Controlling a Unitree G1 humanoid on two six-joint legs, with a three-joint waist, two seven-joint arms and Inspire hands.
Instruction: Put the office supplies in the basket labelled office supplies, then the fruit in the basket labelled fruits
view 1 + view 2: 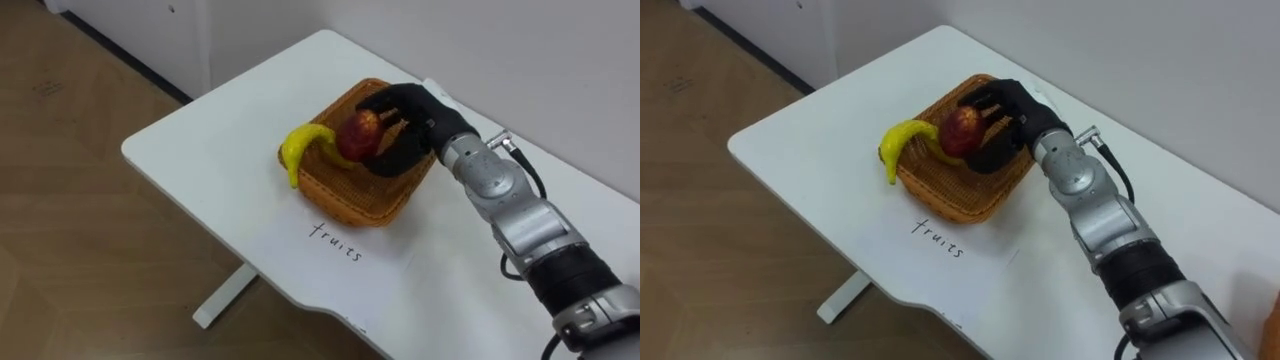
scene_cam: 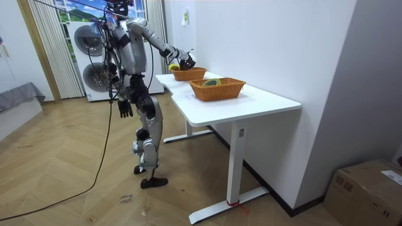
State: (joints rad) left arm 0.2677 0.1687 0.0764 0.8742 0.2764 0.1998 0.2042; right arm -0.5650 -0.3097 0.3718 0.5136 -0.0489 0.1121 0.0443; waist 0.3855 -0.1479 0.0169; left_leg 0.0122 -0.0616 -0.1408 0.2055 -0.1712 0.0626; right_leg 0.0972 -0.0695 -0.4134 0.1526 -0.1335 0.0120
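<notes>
Centre frame, the right hand (image 1: 408,118) is clenched round an apple (image 1: 358,136) over the fruit basket (image 1: 372,207), a banana (image 1: 300,148) draped on its left rim. Placing looks nearly done; next, lower and let go.

Handwritten "fruits" label (image 1: 335,241) on white table (image 1: 200,155) beside wicker basket (image 1: 350,203).

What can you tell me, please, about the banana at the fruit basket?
The banana is yellow, curved, whole and unpeeled. It lies draped over the left rim of the wicker basket, one end hanging outside toward the white table, the other inside beside the red fruit held in the right hand.
</notes>
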